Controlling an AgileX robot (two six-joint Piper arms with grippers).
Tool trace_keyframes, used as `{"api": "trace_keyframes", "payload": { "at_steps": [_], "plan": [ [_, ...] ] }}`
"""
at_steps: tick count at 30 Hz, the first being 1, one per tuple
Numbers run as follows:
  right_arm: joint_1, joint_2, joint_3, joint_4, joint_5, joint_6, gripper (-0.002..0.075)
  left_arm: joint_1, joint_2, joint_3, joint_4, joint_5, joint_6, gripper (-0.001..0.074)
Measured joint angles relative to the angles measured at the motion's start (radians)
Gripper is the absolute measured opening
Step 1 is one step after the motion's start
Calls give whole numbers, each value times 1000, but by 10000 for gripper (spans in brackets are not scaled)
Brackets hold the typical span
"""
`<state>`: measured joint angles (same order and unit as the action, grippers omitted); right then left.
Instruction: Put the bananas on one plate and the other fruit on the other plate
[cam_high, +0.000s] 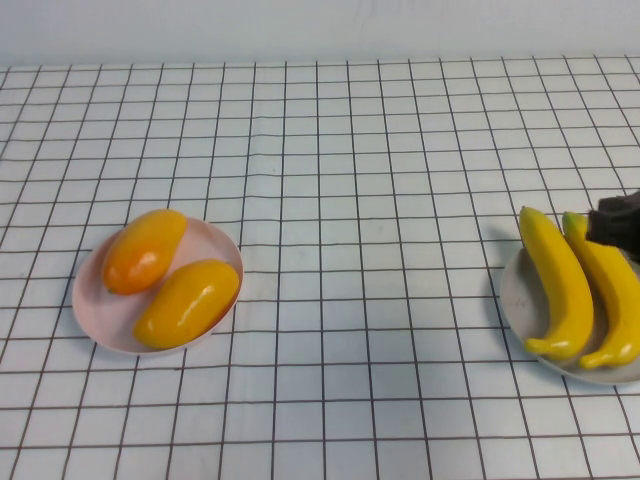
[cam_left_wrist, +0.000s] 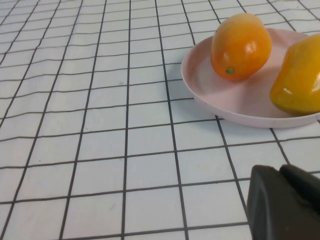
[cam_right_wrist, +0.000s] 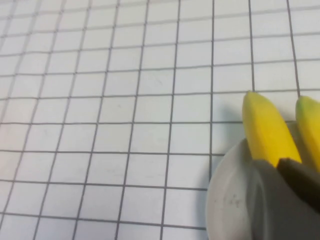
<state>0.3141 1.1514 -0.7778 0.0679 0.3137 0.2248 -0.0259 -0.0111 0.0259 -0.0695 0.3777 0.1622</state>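
Two bananas lie side by side on the grey-blue plate at the right. Two orange-yellow oval fruits lie on the pink plate at the left. My right gripper hangs at the right edge over the bananas' far tips. In the right wrist view it is shut and empty, above the plate and bananas. My left gripper is shut and empty, low over the cloth just short of the pink plate and its fruit. It is outside the high view.
A white cloth with a black grid covers the whole table. A pale wall runs along the far edge. Nothing else stands between the two plates.
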Motion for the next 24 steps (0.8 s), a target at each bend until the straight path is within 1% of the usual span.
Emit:
{"api": "trace_keyframes", "payload": {
  "at_steps": [5, 10, 15, 18, 20, 24],
  "plan": [
    [5, -275, 151, -53, -38, 0, -10, 0, 0, 0, 0, 0, 0, -1],
    [-6, -560, 296, -181, -26, 1, -13, 0, 0, 0, 0, 0, 0, -1],
    [-6, -924, 458, -191, 1, 7, -14, 0, 0, 0, 0, 0, 0, -1],
    [-6, -1091, 540, -224, 25, 7, -15, 0, 0, 0, 0, 0, 0, -1],
    [-7, -1146, 577, -269, 29, 7, -15, 0, 0, 0, 0, 0, 0, -1],
    [-8, -1159, 601, -298, 59, 25, -15, 0, -2, 0, 0, 0, 0, -1]
  ]
}}
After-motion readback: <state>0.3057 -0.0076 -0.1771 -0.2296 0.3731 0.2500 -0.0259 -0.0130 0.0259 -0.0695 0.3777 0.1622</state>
